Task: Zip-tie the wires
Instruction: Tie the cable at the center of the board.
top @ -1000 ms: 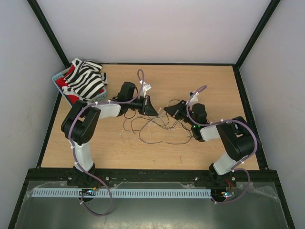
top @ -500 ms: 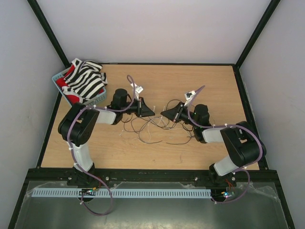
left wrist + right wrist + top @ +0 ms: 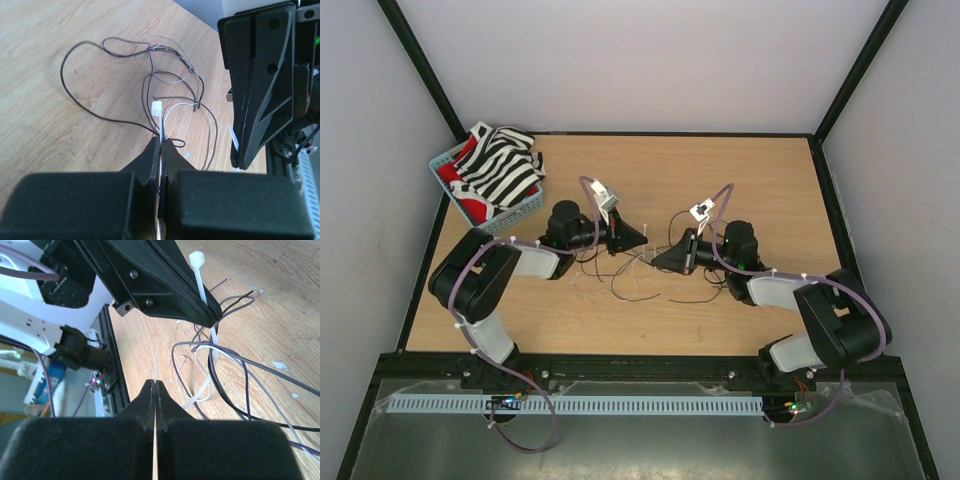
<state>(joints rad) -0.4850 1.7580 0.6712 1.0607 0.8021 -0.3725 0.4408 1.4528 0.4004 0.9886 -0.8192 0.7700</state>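
Wires (image 3: 170, 78): left fingers (image 3: 630, 237) pinching zip tie (image 3: 156, 108) and right fingers (image 3: 673, 258) have moved closer.

Top external: high, behind arm bases, faces down and forward over whole light wooden tabletop (image 3: 740, 160), distant.
Left wrist: close, low, looks right along own black left gripper (image 3: 162, 142).
Right wrist: close, low, looks left along own black right gripper (image 3: 154, 385).
All share tangle of thin dark wires (image 3: 640, 272); each wrist view catches opposite gripper.
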